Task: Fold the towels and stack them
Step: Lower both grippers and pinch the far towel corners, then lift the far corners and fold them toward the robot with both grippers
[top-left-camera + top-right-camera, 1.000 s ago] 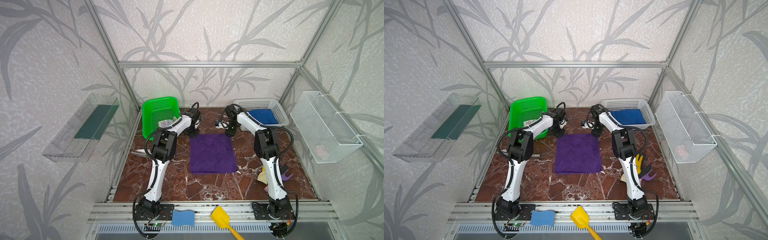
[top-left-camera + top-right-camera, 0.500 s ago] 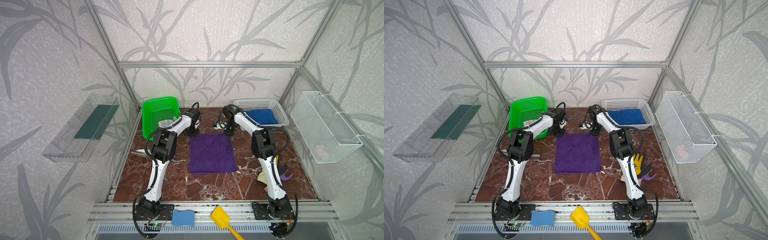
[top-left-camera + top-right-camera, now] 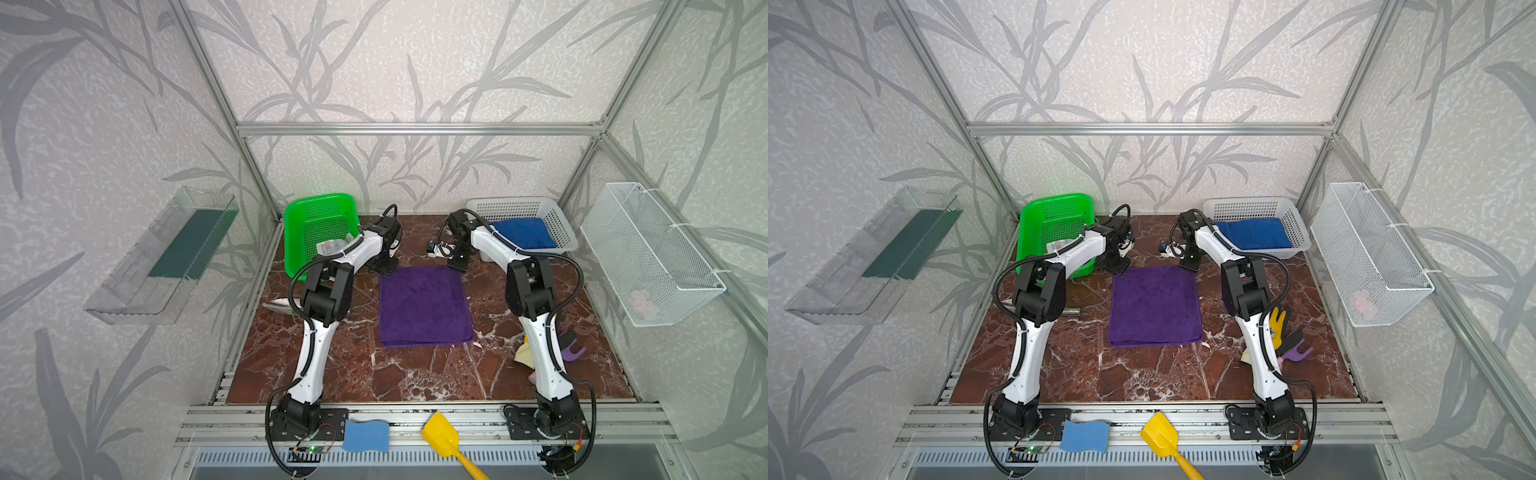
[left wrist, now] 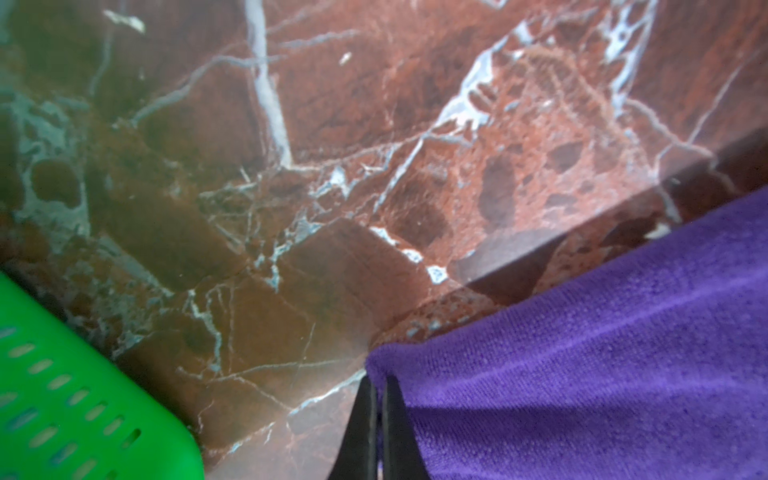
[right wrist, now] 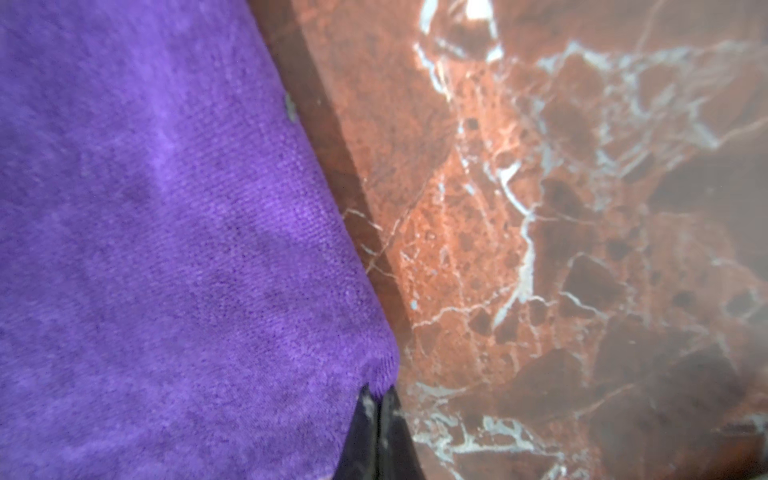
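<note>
Purple towel [image 3: 424, 307] lies flat on the surface [image 3: 415, 374]. Left gripper [image 3: 384, 267] and right gripper [image 3: 459, 264] at its 2 far corners. Blue towel [image 3: 521, 232] in white basket [image 3: 562, 226].

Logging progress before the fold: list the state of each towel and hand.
Dark purple cloth towel: flat on table, far corners pinched.
Royal blue cloth towel: folded in white plastic basket.
Clear and white plastic packaging: lying in green plastic basket.
Left hand: shut on purple towel's corner.
Right hand: shut on its other corner.
</note>
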Controlling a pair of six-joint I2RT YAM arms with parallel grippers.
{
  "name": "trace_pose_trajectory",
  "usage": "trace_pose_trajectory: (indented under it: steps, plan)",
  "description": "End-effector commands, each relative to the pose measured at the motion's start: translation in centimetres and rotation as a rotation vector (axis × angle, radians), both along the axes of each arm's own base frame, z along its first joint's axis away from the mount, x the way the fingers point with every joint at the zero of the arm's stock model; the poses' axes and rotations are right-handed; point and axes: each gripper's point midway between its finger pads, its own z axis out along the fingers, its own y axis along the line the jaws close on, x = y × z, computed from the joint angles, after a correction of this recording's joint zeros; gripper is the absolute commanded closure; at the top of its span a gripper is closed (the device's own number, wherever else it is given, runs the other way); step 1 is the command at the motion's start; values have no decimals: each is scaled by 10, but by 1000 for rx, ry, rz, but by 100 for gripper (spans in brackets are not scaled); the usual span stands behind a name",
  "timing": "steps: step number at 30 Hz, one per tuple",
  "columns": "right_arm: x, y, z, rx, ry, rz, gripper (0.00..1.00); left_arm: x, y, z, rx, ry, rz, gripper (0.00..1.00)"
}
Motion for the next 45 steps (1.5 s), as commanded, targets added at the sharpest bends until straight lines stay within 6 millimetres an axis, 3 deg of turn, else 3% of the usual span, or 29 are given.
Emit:
trace_pose_trajectory:
  steps: [1,12,20,32,45]
  plan:
    - [15,5,28,78,-122,-20,100,11,10,28,5,-102,28,100]
    - [26,-4,68,239,-355,-133,100,15,8,68,-48,-304,2,100]
    - [26,-6,78,265,-420,-140,100,17,8,91,-51,-391,-12,100]
    - [-3,-11,84,291,-459,-116,100,-5,20,95,-41,-444,-1,100]
    - [-51,-22,86,302,-368,-146,100,-39,11,99,-46,-444,-9,100]
